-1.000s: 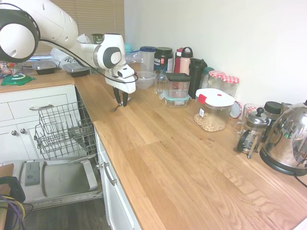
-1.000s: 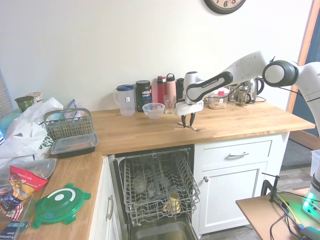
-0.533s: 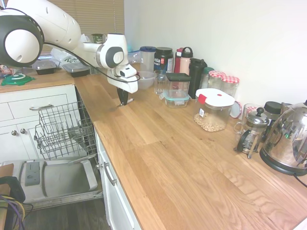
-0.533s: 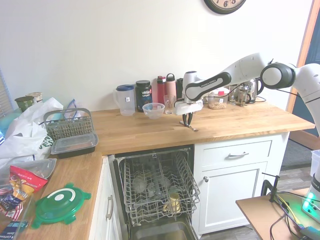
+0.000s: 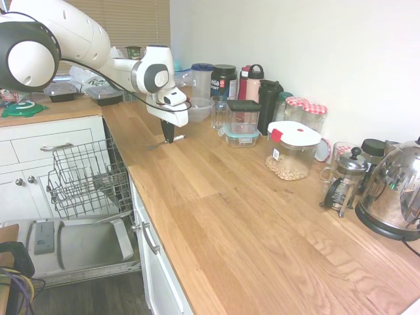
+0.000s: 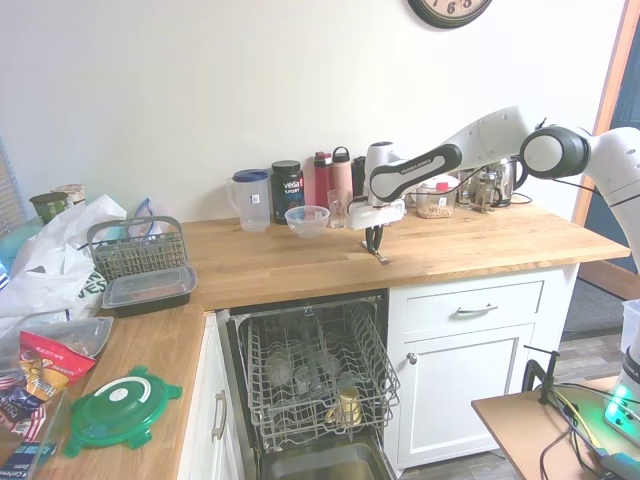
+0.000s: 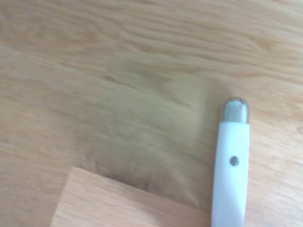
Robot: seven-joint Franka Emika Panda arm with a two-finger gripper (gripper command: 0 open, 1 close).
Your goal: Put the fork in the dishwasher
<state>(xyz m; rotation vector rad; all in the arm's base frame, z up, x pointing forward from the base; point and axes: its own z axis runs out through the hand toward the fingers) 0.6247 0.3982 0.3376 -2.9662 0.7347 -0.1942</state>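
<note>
The white arm's two-finger gripper [image 5: 168, 138] has closed its fingers at the wooden counter [image 5: 223, 210] since a second ago. Then its dark fingers [image 5: 170, 133] stood spread at the wood; now they stand drawn together at the surface, apparently clamped on the small slim silvery-grey fork [image 5: 157, 142].

The fork lies flat on the counter, its free end poking out toward 8 o'clock of the fingers in the first exterior view and toward 4 o'clock in the second [image 6: 381, 258]. The wrist view shows a pale handle with a silvery cap [image 7: 233, 156] resting on the wood grain.

So the grasp looks made, though contact is too small to confirm; the fork is not yet lifted.

The white built-in dishwasher [image 6: 312, 385] stands open below the counter edge, its grey wire rack [image 5: 85, 178] pulled out. I judge that lifting and carrying over that edge come next.
</note>
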